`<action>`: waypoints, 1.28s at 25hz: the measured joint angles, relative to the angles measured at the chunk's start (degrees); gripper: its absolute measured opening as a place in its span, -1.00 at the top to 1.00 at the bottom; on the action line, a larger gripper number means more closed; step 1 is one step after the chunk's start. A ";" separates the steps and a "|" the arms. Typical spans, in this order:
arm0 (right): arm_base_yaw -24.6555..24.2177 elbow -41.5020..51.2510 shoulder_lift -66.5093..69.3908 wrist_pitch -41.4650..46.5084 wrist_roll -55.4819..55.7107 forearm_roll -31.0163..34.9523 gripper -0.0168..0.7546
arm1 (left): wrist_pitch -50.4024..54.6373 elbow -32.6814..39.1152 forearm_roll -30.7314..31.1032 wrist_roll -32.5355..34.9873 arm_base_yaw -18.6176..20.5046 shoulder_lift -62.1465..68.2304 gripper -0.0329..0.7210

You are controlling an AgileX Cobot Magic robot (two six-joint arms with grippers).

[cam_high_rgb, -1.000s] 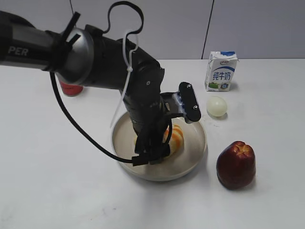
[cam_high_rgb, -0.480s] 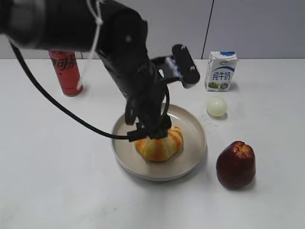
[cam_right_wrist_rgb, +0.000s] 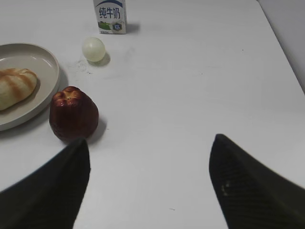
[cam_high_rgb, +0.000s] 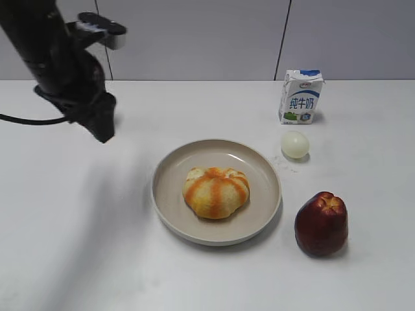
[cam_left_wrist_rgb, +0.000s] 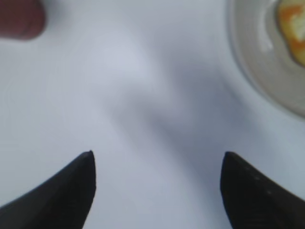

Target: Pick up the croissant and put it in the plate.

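Note:
The croissant (cam_high_rgb: pixel 216 192), pale yellow with orange stripes, lies in the middle of the beige plate (cam_high_rgb: pixel 259 170). Both show at the left edge of the right wrist view, croissant (cam_right_wrist_rgb: pixel 15 87) and plate (cam_right_wrist_rgb: pixel 45 67), and blurred at the top right of the left wrist view, croissant (cam_left_wrist_rgb: pixel 293 26) and plate (cam_left_wrist_rgb: pixel 252 67). My left gripper (cam_high_rgb: pixel 102 129) hangs raised at the upper left, well clear of the plate; in its wrist view it (cam_left_wrist_rgb: pixel 157 164) is open and empty over bare table. My right gripper (cam_right_wrist_rgb: pixel 148 152) is open and empty over the table right of the apple.
A dark red apple (cam_high_rgb: pixel 321 223) stands right of the plate. A pale egg (cam_high_rgb: pixel 295 144) and a milk carton (cam_high_rgb: pixel 300 96) are behind it to the right. A blurred red object (cam_left_wrist_rgb: pixel 21 19) shows at the top left of the left wrist view.
My left arm has let go of the croissant, lifted off the plate and swung far to the upper left. The croissant stays in the plate, uncovered.

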 joint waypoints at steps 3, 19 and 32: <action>0.00 0.00 0.00 0.00 0.00 0.00 -0.57 | 4.30 0.00 0.00 -3.42 6.21 0.00 -0.71; 0.00 0.00 0.00 0.00 -0.01 0.00 -0.57 | 6.09 22.91 1.28 -9.44 18.23 -16.43 -0.66; 0.00 0.00 0.00 0.00 0.03 0.00 -0.57 | -3.32 51.84 1.40 -13.37 18.23 -50.75 -0.66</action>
